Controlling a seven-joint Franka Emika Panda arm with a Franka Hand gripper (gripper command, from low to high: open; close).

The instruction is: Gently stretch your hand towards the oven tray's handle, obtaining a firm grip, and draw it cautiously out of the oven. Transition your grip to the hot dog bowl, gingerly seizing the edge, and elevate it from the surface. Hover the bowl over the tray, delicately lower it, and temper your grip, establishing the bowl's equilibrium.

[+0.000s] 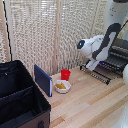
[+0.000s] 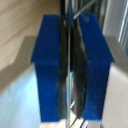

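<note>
The oven (image 1: 120, 54) stands at the exterior view's right edge, with the wire oven tray (image 1: 106, 71) sticking out of its front. My gripper (image 1: 93, 65) is down at the tray's outer edge. In the wrist view the two blue fingers (image 2: 49, 70) of the gripper (image 2: 70, 75) are shut on the thin dark handle (image 2: 65, 60), which runs between the pads. The hot dog bowl (image 1: 62, 86), white with yellowish pieces inside, rests on the wooden table to the exterior view's left of the tray, apart from the gripper.
A red cup (image 1: 65, 74) stands just behind the bowl. A blue flat panel (image 1: 43, 80) leans upright beside the bowl, against a large black fabric case (image 1: 20, 97) at the exterior view's left. A slatted blind (image 1: 45, 30) closes off the back.
</note>
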